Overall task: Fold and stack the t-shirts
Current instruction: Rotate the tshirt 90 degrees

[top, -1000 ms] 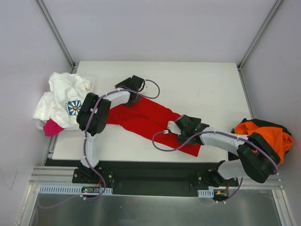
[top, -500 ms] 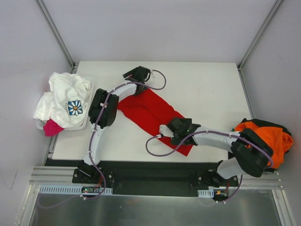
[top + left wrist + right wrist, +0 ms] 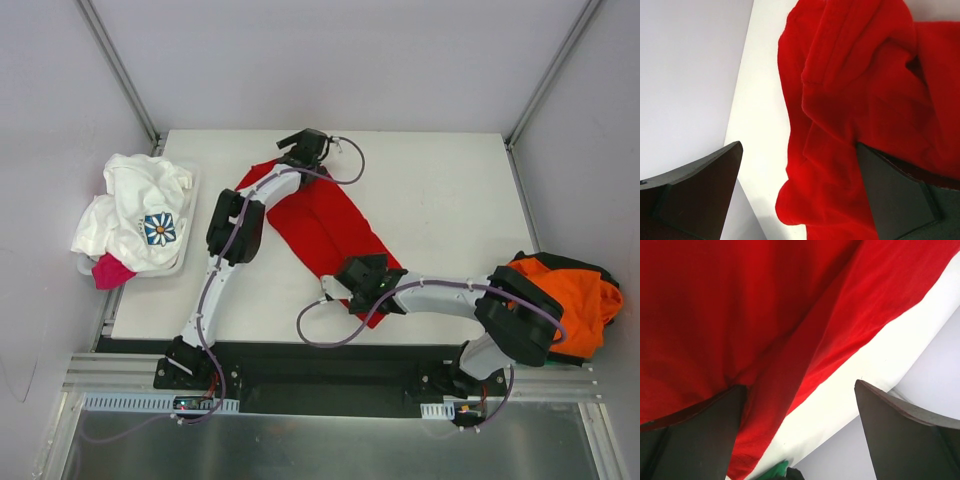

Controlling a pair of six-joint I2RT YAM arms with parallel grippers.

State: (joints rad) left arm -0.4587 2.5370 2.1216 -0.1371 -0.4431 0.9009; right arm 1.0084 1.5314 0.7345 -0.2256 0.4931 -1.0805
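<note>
Left wrist: t-shirt [image 3: 850, 115] apparently beneath gripper [image 3: 797, 150]

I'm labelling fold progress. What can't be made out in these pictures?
- Top view: both ends of the red t-shirt, covered by the left gripper and right gripper.
- Top view: pink t-shirt, mostly beneath the white t-shirt.
- Top view: orange t-shirt, partly behind the right arm.
- Wrist views: its outline, cut off at edges.

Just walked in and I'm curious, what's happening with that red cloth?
Two robot arms are working on a red t-shirt lying diagonally on the table. The left tool sits at its far end, the right tool at its near end, both open, neither gripping. A white shirt and a pink shirt are heaped at left, an orange shirt at right.
</note>
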